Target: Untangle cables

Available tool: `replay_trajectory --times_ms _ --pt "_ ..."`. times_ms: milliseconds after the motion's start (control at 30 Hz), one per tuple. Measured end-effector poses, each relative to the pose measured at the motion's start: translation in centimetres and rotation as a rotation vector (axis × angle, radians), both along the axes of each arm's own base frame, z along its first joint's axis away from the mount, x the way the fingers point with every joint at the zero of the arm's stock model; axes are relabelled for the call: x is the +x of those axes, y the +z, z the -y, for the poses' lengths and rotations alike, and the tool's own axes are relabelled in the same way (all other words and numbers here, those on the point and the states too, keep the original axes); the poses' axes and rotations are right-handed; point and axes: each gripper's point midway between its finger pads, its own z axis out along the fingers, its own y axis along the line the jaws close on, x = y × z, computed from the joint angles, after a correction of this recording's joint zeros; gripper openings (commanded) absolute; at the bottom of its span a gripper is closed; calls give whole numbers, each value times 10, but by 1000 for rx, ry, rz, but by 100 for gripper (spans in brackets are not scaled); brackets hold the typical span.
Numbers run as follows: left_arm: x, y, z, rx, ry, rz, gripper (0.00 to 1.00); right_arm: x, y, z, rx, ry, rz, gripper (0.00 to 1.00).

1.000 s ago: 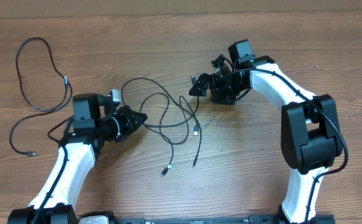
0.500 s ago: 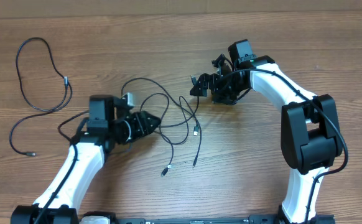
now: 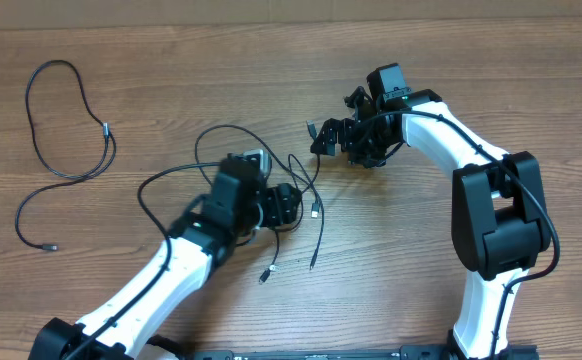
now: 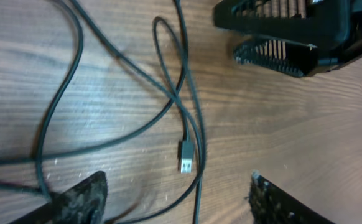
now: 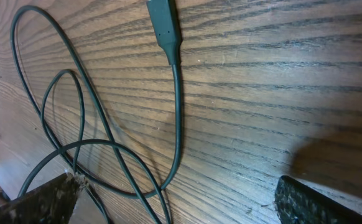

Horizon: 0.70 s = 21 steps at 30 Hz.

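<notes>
Left fingers shifted right over cables, wooden table

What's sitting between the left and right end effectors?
Crossing strands of the cables and two plugs, nothing else. The left wrist view shows it best.

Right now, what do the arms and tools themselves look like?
Left arm and right arm: smooth white curved links with black joint housings and wrists. A black cord runs along the right arm. Left tool and right tool are black, the right's fingers ridged.
</notes>
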Motion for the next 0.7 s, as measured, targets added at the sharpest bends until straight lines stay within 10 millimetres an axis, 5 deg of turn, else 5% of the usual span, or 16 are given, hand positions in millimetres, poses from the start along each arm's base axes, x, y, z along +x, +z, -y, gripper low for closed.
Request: replay_trajectory --times_ms 267,500,567,700 --pt "16 16 15 50 55 161 77 0 0 0 0 0 0 100" --pt "27 -11 15 85 92 138 75 0 0 0 0 0 0 100" --pt "28 -22 15 99 95 118 67 0 0 0 0 0 0 100" --pt "28 -35 14 116 99 95 35 0 0 0 -1 -1 0 100"
